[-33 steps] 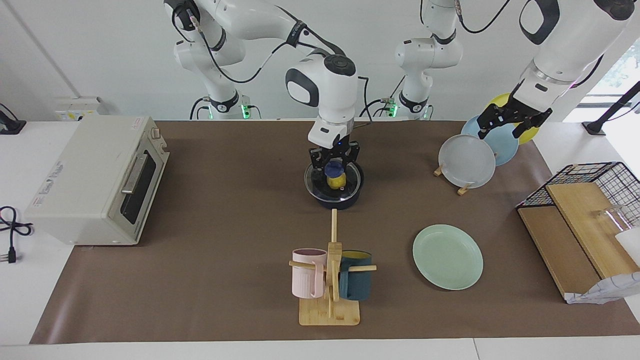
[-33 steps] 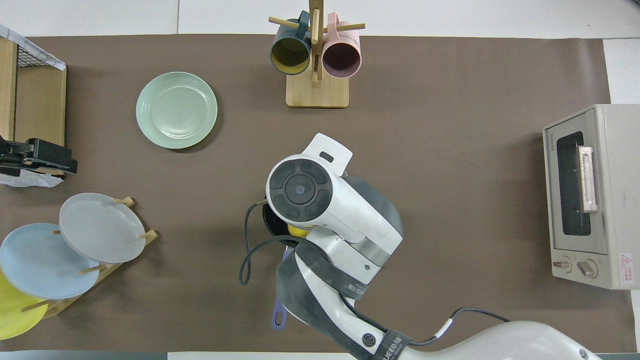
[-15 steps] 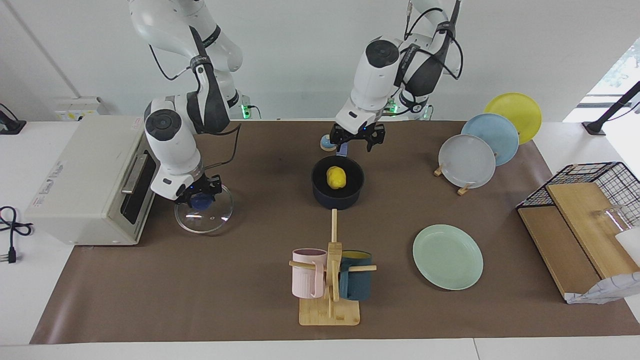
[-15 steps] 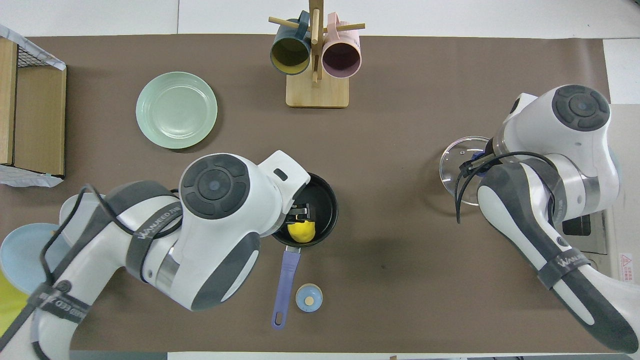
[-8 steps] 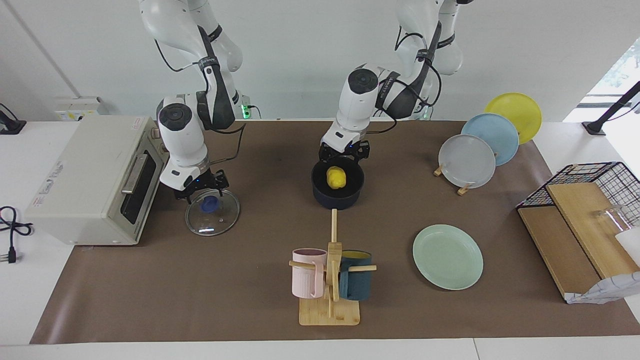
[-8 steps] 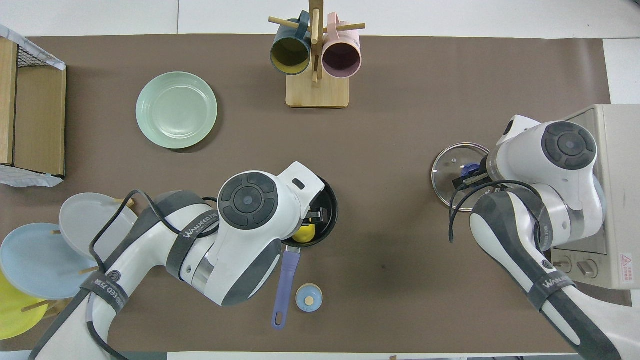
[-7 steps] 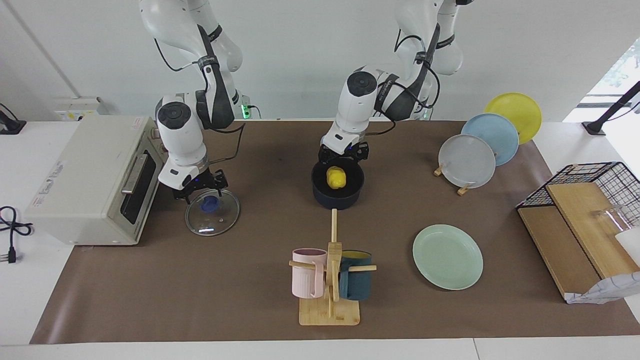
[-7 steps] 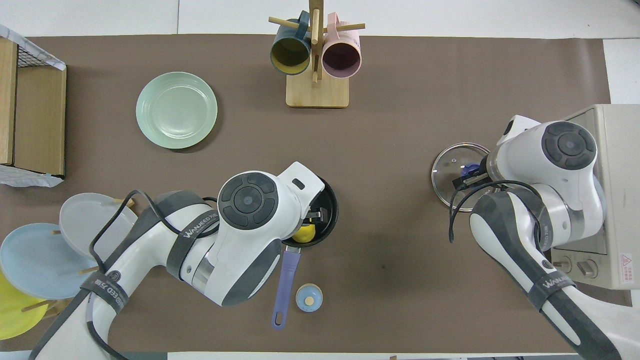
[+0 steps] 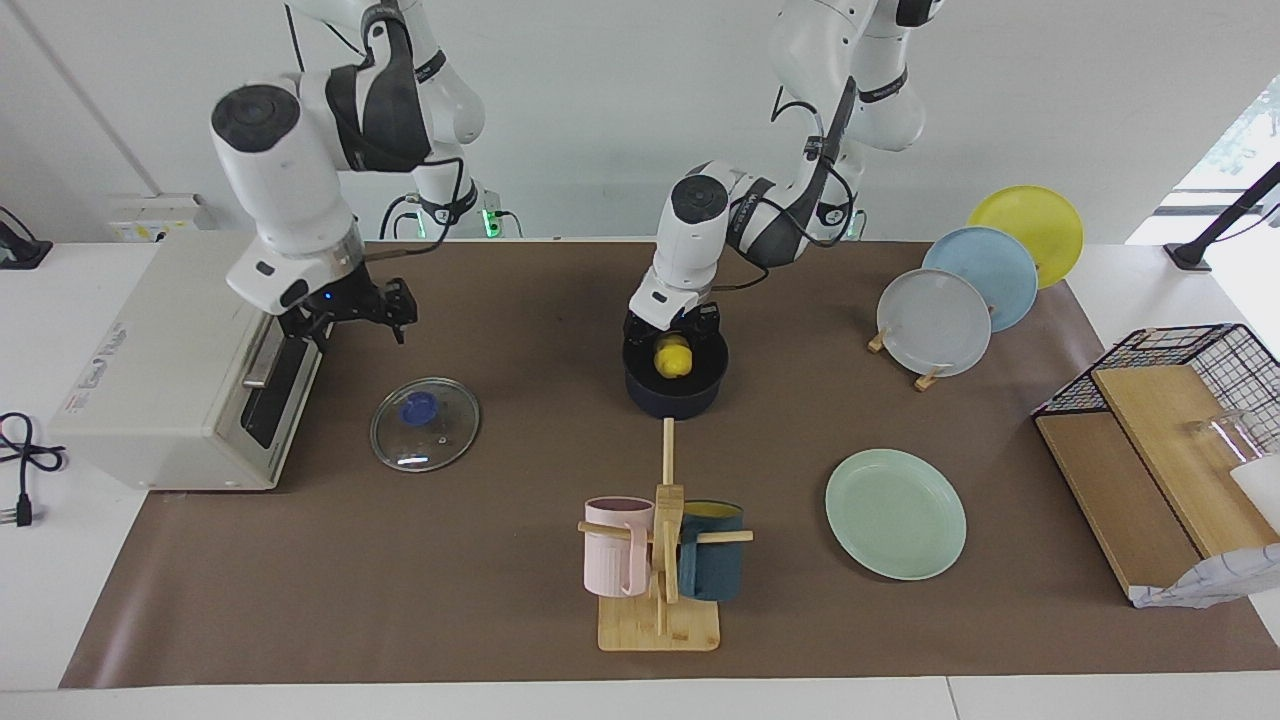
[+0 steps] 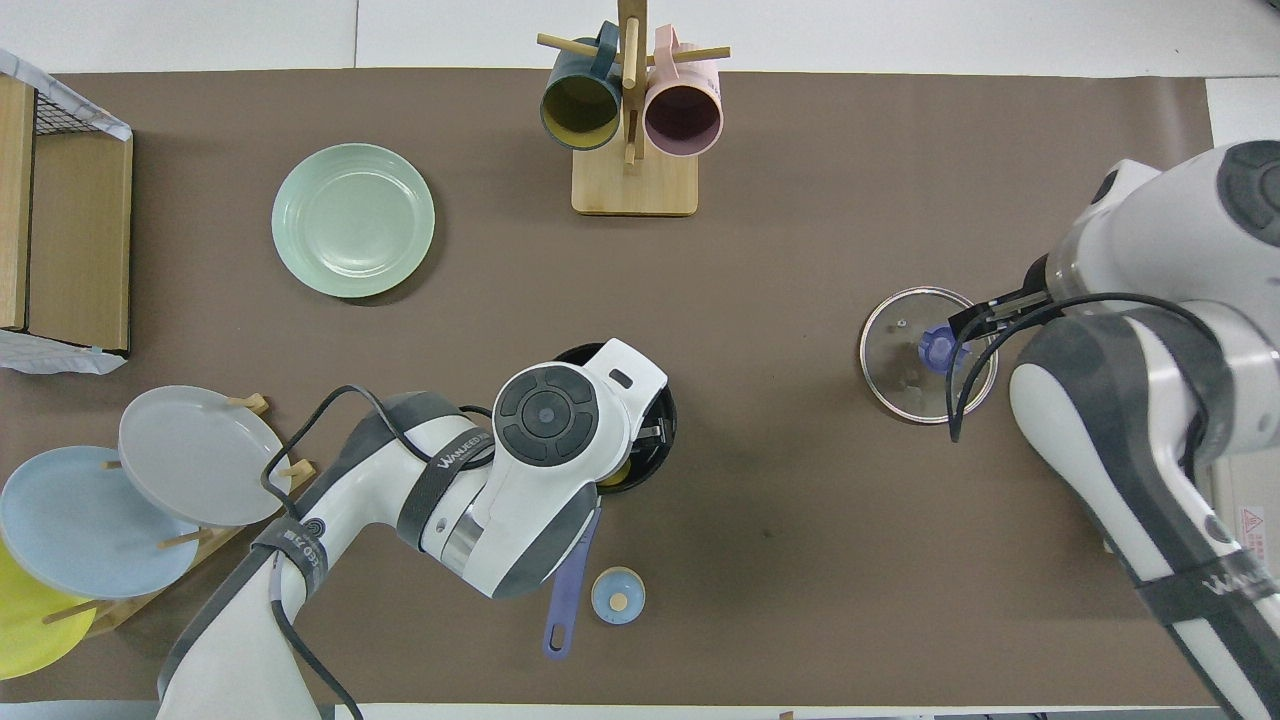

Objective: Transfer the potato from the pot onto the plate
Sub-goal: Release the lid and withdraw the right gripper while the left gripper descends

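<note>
One potato point(image 9: 672, 356) in pot point(image 9: 676, 392), left tool point(image 9: 674, 330) open around it

- In the overhead view the left arm's white wrist covers most of the dark navy round saucepan point(image 10: 662, 440); only a sliver of the small bright yellow oval potato point(image 10: 612, 474) shows under it.
- The left gripper point(image 9: 675, 328) stands at the potato; contact cannot be told.
- The yellow round plate point(image 10: 20, 620) is cut by the picture's edge.
</note>
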You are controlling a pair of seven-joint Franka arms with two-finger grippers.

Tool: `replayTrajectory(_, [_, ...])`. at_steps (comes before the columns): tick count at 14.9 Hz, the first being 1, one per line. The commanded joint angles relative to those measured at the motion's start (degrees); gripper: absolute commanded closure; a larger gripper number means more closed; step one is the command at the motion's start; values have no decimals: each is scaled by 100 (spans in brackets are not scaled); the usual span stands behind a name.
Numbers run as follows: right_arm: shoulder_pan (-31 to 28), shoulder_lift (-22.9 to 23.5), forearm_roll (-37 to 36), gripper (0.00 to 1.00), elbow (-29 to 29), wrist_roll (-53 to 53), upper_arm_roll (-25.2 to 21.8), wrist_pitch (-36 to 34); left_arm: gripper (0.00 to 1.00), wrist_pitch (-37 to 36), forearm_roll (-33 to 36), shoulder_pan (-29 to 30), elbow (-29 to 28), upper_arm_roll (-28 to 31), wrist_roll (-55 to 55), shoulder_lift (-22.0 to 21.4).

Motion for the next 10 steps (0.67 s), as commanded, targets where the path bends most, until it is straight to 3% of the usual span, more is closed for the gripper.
replayTrajectory(1, [-108,89,117,0,347,110,-232,-481,0,54,-46,-128,-28,110,4,1])
replayTrajectory(3, [118,-68,161,0,295,110,-513,-604,0,1,-46,-137,-37,110,4,1])
replayTrajectory(5, [1318,-341,240,0,216,128,-1590,-841,0,18,-46,-242,-55,110,4,9])
replayTrajectory(10, [3017,-518,416,0,-109,294,-3359,-763,7,45,-46,-243,-55,110,4,53])
